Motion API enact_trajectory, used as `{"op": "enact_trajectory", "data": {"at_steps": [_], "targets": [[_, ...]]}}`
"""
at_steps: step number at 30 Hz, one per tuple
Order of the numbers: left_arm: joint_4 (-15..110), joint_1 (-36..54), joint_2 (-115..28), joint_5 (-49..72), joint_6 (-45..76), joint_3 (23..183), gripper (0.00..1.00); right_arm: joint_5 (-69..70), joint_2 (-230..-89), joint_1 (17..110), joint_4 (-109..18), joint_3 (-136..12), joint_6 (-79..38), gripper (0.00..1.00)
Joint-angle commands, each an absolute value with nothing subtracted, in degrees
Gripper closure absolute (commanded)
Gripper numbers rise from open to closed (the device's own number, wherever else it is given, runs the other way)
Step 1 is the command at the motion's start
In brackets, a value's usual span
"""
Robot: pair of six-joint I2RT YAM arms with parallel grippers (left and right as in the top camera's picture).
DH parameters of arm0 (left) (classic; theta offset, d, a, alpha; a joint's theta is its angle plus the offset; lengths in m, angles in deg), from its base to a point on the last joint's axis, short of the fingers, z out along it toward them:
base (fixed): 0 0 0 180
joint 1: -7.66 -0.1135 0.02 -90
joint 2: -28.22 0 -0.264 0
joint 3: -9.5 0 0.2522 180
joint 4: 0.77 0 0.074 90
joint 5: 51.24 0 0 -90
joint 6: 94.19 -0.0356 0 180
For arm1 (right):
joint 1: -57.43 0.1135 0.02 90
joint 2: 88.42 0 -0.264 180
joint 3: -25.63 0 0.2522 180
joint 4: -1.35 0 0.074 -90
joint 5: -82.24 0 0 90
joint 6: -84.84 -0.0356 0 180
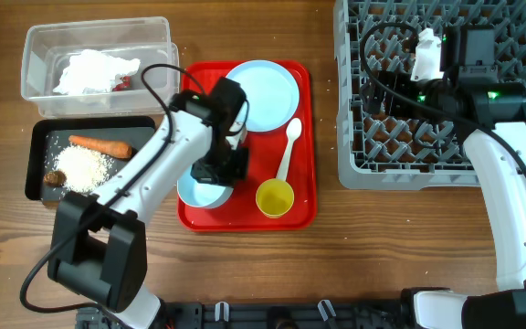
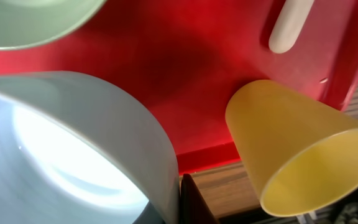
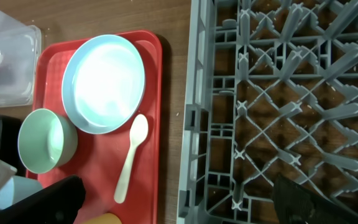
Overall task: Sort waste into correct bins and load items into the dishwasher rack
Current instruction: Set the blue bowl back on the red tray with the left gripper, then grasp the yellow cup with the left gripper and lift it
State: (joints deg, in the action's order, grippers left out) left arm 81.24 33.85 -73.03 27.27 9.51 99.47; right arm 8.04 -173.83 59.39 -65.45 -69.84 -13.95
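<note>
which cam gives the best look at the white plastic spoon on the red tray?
Right wrist: the white plastic spoon lies whole and large in frame, with nothing over it. Overhead also shows it whole, but small. Left wrist catches only one rounded end at the top edge.

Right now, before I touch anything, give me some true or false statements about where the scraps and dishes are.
The carrot lies in the black tray. True.
The yellow cup stands in the rack. False: it stands on the red tray.
The napkin is in the clear tub. True.
The spoon is in the yellow cup. False: it lies on the red tray.
The right gripper is open above the rack. True.
The left gripper hangs open. False: it is shut on a blue bowl at its rim.
</note>
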Motion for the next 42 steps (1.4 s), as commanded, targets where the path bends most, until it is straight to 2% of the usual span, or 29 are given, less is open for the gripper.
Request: {"op": "enact_trajectory", "data": {"at_steps": [1,7,11,17,18,20,22,24,30,39,42], "targets": [[81.0,37.3,-72.1,33.6,13.2,99.2,0.96,7.3,-174.4,59.3,-64.9,-71.0,-14.3,0.00],[78.7,42.9,-72.1,42.5,17.4,97.4,0.96,7.3,-174.4,59.3,-65.0,-71.0,-14.3,0.00],[70.7,44.8,-72.1,42.5,17.6,91.0,0.96,7.3,-174.4,59.3,-64.9,-71.0,-14.3,0.00],[68.9,44.8,-72.1,43.8,19.2,89.6,0.95,7.3,-174.4,59.3,-64.9,-71.0,-14.3,0.00],[68.9,44.8,-72.1,43.8,19.2,89.6,0.88,7.3,-174.4,59.3,-64.9,-71.0,-14.3,0.00],[69.0,44.8,-72.1,43.8,19.2,89.6,0.66,7.3,-174.4,59.3,-65.1,-71.0,-14.3,0.00],[69.0,44.8,-72.1,43.8,19.2,89.6,0.49,7.3,-174.4,59.3,-65.1,-71.0,-14.3,0.00],[68.9,44.8,-72.1,43.8,19.2,89.6,0.41,7.3,-174.4,59.3,-65.1,-71.0,-14.3,0.00],[69.3,44.8,-71.9,43.8,20.3,93.9,0.40,7.3,-174.4,59.3,-64.5,-71.0,-14.3,0.00],[69.4,44.5,-71.4,43.8,20.0,102.2,0.27,7.3,-174.4,59.3,-64.5,-71.0,-14.3,0.00],[71.5,44.5,-71.3,40.6,17.2,104.1,0.30,7.3,-174.4,59.3,-64.5,-71.0,-14.3,0.00]]}}
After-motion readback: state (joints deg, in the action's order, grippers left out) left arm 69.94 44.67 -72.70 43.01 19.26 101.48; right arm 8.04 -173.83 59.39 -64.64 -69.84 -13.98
